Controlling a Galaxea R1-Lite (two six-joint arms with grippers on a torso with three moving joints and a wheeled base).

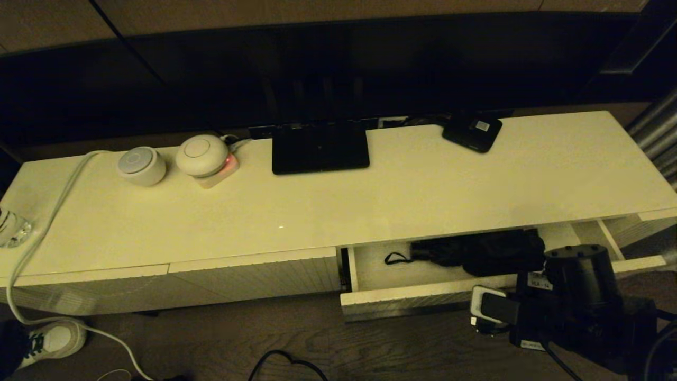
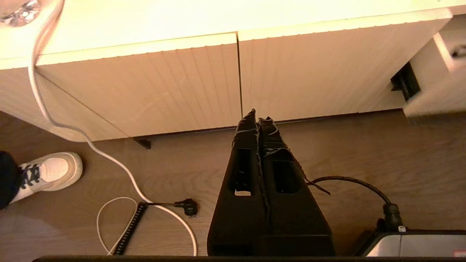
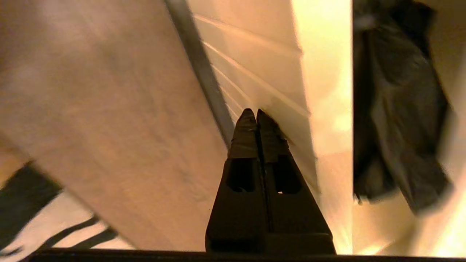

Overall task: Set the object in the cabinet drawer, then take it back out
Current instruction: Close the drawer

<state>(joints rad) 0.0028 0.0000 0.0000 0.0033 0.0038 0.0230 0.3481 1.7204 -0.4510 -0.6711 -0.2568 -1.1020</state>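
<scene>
The cabinet drawer (image 1: 402, 302) stands partly pulled out at the right of the cabinet. The black folding umbrella (image 1: 476, 255) lies inside it, its wrist loop (image 1: 394, 258) trailing left. In the right wrist view the umbrella (image 3: 400, 109) shows as bunchy black fabric behind the drawer's top rim (image 3: 322, 72). My right gripper (image 3: 256, 113) is shut with nothing in it, its tips close against the ribbed drawer front (image 3: 251, 80). The right arm (image 1: 579, 296) hangs before the drawer's right half. My left gripper (image 2: 257, 117) is shut and empty, well above the floor before the closed fronts.
On the cabinet top (image 1: 370, 206) sit a flat black stand (image 1: 320, 149), a small black box (image 1: 472, 132), two round white devices (image 1: 141, 165) and a glass (image 1: 10, 227). A white cable (image 1: 47, 222) drops to the floor near a shoe (image 1: 53, 338). Two closed ribbed fronts (image 2: 145, 91) lie left.
</scene>
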